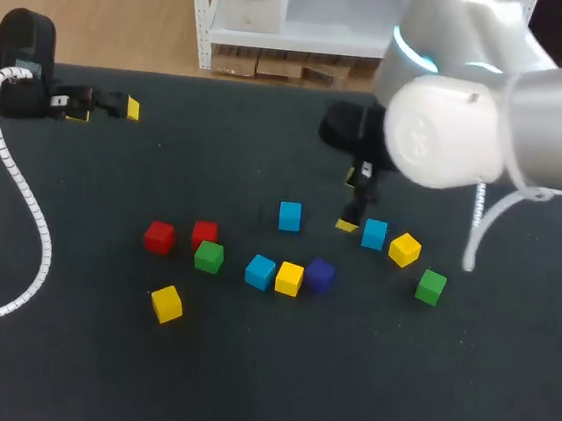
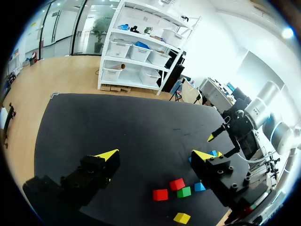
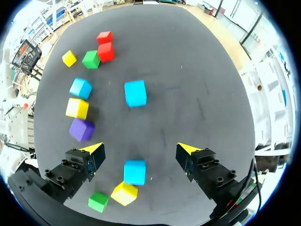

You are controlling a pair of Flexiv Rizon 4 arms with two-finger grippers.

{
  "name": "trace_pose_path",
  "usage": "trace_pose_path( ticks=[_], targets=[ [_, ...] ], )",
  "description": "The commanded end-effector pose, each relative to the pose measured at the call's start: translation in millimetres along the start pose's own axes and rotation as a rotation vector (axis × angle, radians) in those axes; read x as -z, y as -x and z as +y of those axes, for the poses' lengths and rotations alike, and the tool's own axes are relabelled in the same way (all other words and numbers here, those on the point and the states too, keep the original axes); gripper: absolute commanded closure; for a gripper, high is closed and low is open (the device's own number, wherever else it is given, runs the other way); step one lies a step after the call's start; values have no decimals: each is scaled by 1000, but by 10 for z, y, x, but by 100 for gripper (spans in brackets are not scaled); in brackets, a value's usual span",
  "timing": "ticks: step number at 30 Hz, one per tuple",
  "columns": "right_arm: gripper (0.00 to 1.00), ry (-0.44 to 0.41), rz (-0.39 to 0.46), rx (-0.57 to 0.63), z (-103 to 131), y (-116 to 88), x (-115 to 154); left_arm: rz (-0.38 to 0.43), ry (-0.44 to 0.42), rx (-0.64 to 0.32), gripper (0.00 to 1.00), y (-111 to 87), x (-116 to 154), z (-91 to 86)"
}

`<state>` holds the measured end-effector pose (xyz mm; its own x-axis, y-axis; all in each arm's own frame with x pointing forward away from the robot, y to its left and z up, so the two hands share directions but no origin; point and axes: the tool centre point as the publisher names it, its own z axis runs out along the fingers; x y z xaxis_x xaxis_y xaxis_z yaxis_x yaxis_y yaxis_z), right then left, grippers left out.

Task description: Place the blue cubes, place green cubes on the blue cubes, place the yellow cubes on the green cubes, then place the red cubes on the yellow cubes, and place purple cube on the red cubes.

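Observation:
Three blue cubes lie on the black table: one at mid table point(image 1: 289, 215), one point(image 1: 374, 233) just right of my right gripper point(image 1: 351, 203), one point(image 1: 260, 271) in a front row with a yellow cube point(image 1: 289, 278) and the purple cube point(image 1: 320, 274). In the right wrist view the right gripper point(image 3: 140, 149) is open, a blue cube point(image 3: 135, 172) lies under it between the fingers, untouched, and another blue cube point(image 3: 135, 93) lies ahead. Two red cubes point(image 1: 159, 237) and a green cube point(image 1: 209, 256) sit to the left. My left gripper point(image 2: 155, 155) is open and empty at the far left point(image 1: 105, 112).
A yellow cube point(image 1: 405, 249) and a green cube point(image 1: 431, 286) lie right of the right gripper. A lone yellow cube point(image 1: 167, 303) sits toward the front left. A white ribbed cable point(image 1: 20, 203) trails over the table's left side.

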<state>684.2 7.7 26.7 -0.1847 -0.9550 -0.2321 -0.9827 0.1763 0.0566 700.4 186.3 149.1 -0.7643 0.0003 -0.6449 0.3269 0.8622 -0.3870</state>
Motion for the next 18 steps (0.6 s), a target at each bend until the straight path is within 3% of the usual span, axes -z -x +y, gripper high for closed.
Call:
trace_pose_path(
  ticks=[1, 15, 18],
  targets=[
    [0, -55, -10, -9, 122, -218, 53, 4, 7, 1, 0, 5, 4, -14],
    [0, -36, 8, -29, 217, -496, -100, 4, 7, 1, 0, 5, 4, -14],
    [7, -33, 11, -30, 205, -515, -135, 4, 7, 1, 0, 5, 4, -14]
  ],
)
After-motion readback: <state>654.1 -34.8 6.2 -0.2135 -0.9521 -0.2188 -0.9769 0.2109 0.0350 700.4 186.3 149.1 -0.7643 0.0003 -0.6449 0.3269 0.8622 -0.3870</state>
